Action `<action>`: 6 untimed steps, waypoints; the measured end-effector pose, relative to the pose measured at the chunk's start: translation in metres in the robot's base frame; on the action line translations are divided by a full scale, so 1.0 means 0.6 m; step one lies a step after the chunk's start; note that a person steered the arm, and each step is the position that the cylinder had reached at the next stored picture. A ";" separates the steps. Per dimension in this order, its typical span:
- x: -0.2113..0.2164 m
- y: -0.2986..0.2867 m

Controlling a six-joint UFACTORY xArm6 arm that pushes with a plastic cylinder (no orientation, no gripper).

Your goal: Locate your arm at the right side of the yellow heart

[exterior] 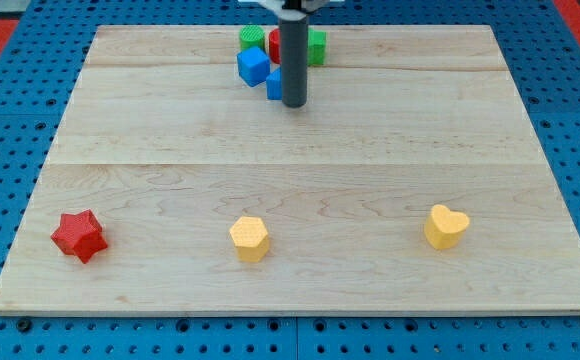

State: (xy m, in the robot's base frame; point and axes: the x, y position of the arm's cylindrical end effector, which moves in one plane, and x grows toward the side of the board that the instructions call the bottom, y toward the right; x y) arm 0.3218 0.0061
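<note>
The yellow heart (446,226) lies near the view's bottom right on the wooden board (370,140). My tip (293,103) is at the end of the dark rod, near the view's top centre, far up and left of the heart. It stands just right of a blue block (254,66) and in front of another blue block (274,84) that it partly hides. A yellow hexagon-like block (250,238) lies at the bottom centre.
A red star (79,236) lies at the bottom left. A green block (252,39), a second green block (316,46) and a partly hidden red block (274,42) cluster at the top centre behind the rod. Blue pegboard (0,120) surrounds the board.
</note>
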 end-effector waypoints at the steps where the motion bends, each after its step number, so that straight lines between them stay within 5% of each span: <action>1: -0.035 -0.010; 2: 0.034 -0.019; 3: 0.130 0.083; 5: 0.213 0.433; 6: 0.337 0.429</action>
